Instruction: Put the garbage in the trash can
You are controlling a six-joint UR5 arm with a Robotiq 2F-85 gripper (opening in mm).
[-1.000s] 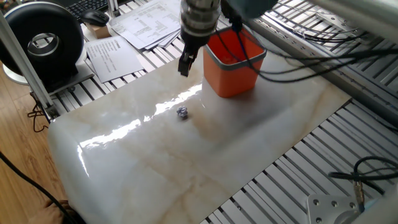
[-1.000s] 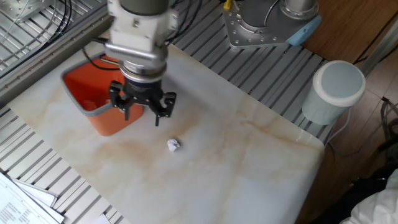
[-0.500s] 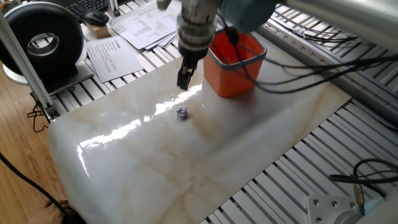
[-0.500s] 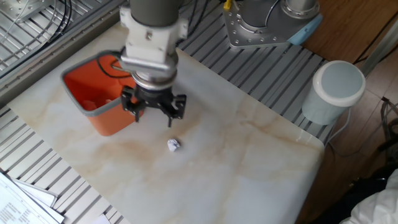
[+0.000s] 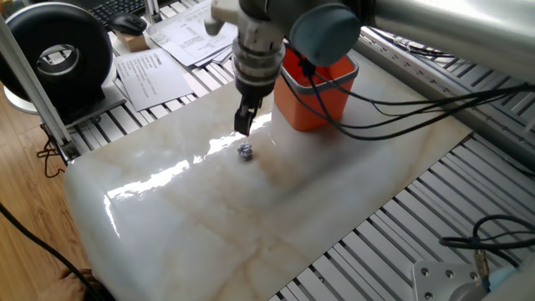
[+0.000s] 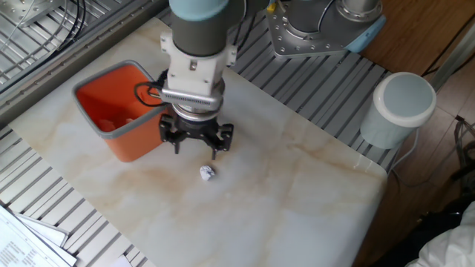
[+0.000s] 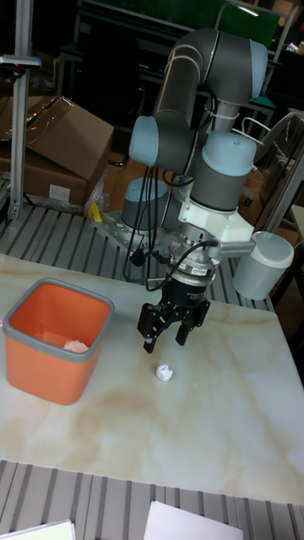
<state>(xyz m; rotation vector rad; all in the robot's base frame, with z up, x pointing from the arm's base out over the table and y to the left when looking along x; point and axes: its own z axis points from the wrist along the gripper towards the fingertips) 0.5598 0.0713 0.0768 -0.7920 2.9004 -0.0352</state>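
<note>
One small bluish-white ball of garbage point(image 5: 245, 150) point(image 6: 207, 173) point(image 7: 165, 372) lies on the marble slab. My gripper point(image 5: 243, 127) point(image 6: 197, 149) point(image 7: 164, 341) hangs just above it, slightly to the bin's side, open with nothing between its fingers. The orange trash can point(image 5: 315, 107) point(image 6: 138, 145) point(image 7: 44, 374) with a grey rim stands close beside the gripper. In the tall fixed view, a cream wad point(image 7: 76, 345) shows inside the can.
Printed paper sheets point(image 5: 152, 72) and a black round device point(image 5: 57, 55) lie beyond the slab's far-left side. A white cylinder point(image 6: 401, 108) point(image 7: 263, 267) stands off the slab near the arm's base. Metal slats surround the slab.
The gripper has moved away from above the trash can's side toward the paper ball and come lower. It stayed open. The ball has not moved.
</note>
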